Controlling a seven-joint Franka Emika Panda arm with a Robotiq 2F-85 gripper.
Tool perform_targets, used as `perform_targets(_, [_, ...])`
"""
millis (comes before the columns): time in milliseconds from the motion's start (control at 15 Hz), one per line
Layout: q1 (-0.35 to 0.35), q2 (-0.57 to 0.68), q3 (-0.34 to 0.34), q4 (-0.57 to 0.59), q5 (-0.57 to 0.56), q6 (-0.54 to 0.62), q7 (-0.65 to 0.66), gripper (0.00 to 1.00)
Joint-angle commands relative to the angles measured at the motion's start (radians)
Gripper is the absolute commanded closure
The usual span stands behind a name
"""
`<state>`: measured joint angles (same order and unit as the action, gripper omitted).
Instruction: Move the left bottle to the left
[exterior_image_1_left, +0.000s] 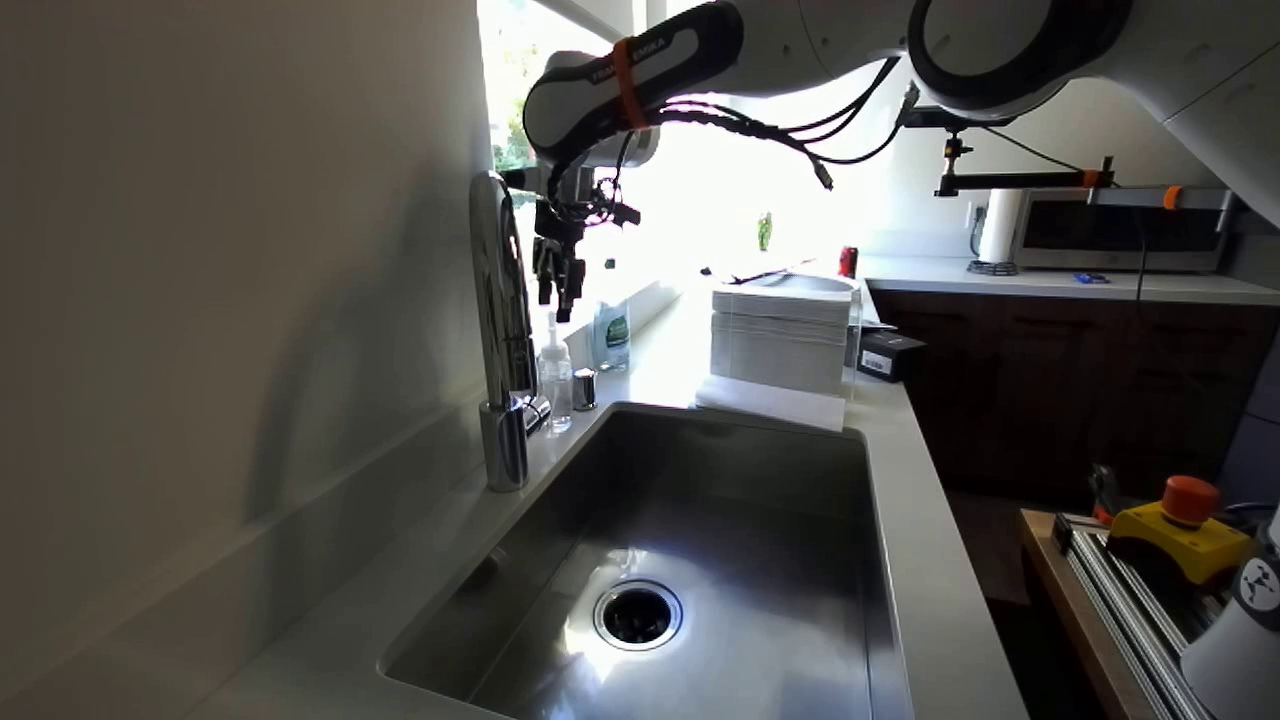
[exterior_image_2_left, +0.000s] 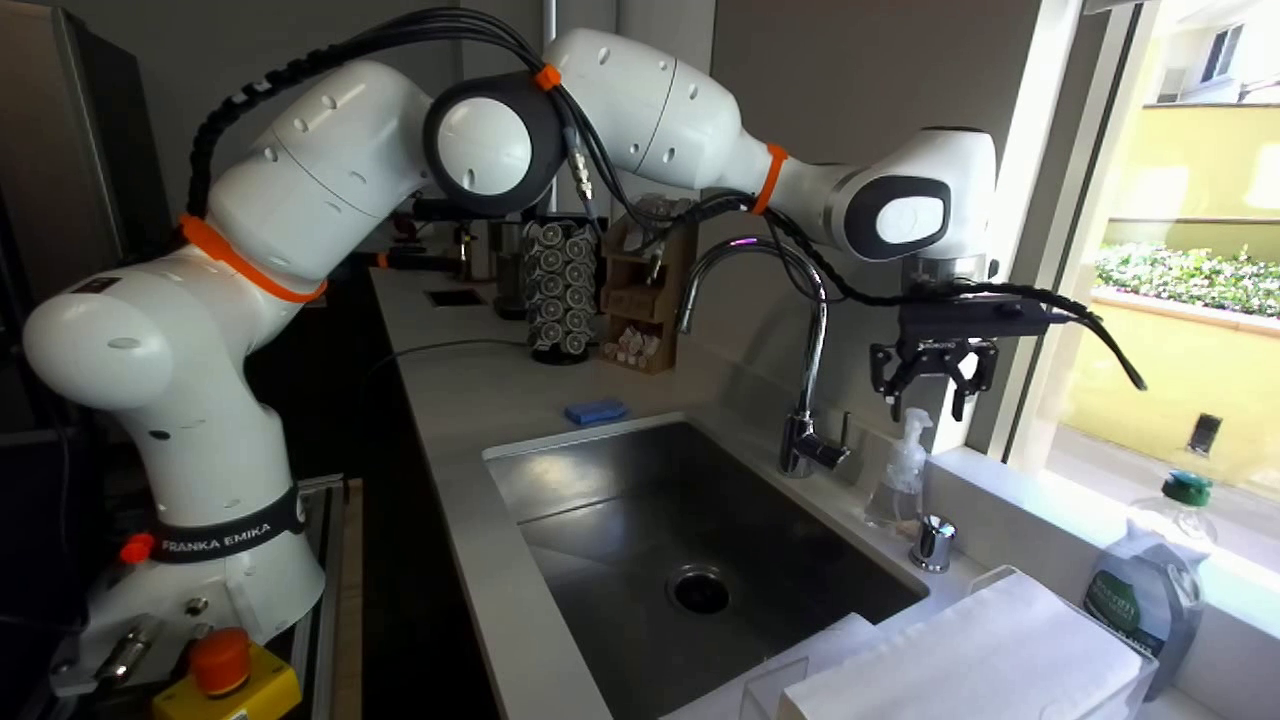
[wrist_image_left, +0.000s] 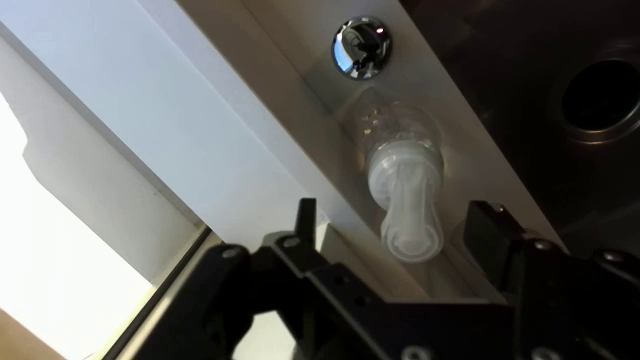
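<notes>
Hovering with hand parted wide, empty, over one pump bottle at the table's window-side edge; seeing one faucet and one chrome cap flanking it; counting one detergent bottle beyond.

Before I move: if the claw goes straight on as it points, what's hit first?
Probably the pump head of the clear bottle; in the wrist view it shows between the fingers of the open claw. Exact gap unclear.
</notes>
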<state>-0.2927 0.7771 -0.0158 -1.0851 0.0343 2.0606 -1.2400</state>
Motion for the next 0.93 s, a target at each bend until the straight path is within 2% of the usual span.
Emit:
perform_targets(0, [-0.007,-0.009,0.013,-0.023,0.008,-0.017,-0.032,0.54])
perform_targets(333, [0.001,-0.019,0.010,-0.035,0.006,-0.032,0.002,0.92])
perform_targets(533, [0.007,-0.026,0.004,-0.045,0.004,-0.028,0.034,0.92])
perform_targets(867, [0.027,-0.057,-0.024,-0.090,0.009,-0.023,0.239,0.92])
